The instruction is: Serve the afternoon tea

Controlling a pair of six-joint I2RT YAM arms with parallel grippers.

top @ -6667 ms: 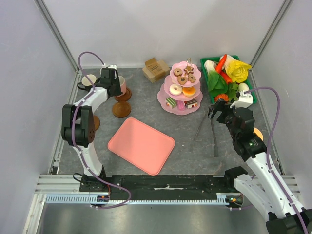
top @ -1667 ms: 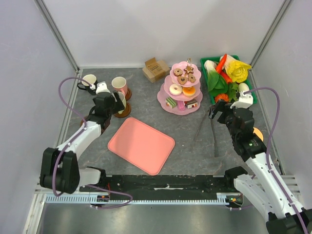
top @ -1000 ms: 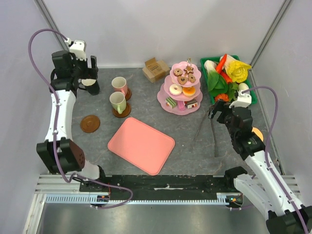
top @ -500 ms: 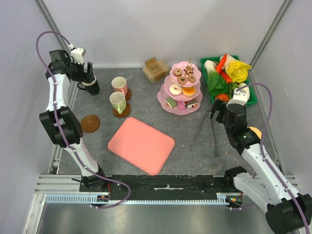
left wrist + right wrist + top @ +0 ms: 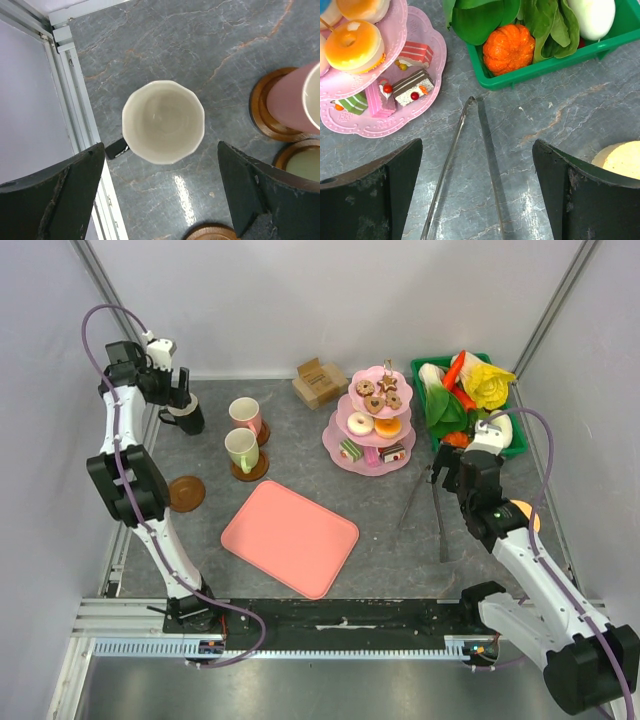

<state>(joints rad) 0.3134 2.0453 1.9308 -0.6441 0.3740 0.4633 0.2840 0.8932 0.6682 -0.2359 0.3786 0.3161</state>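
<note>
Black outside and cream within, the mug (image 5: pixel 163 121) stood on the table (image 5: pixel 390 555) at the far left, close to the rail, with nothing under it. The left gripper (image 5: pixel 170 392) hung straight above it. Its fingers (image 5: pixel 60 195) were spread wide on either side of the rim, clear of it and grasping nothing.

To the right, the pink mug (image 5: pixel 244 414) sat on a coaster (image 5: pixel 260 107). Just nearer the arms, the green mug (image 5: pixel 239 448) sat on another. A bare coaster (image 5: pixel 185 493) lay nearer still, well apart from the black mug. The tray (image 5: pixel 290 537) lay near the table's middle.

The pastries rested on a pink tiered stand (image 5: pixel 335 445), with cookies (image 5: pixel 375 392) on top, donuts (image 5: pixel 352 42) on the middle tier and cake slices (image 5: pixel 412 85) on the lowest. Tongs (image 5: pixel 447 165) lay on the table between the stand and the green bin (image 5: pixel 545 67) of vegetables, joined end towards them. The right gripper (image 5: pixel 449 465) hovered over the tongs, fingers (image 5: pixel 375 195) released and holding nothing.
</note>
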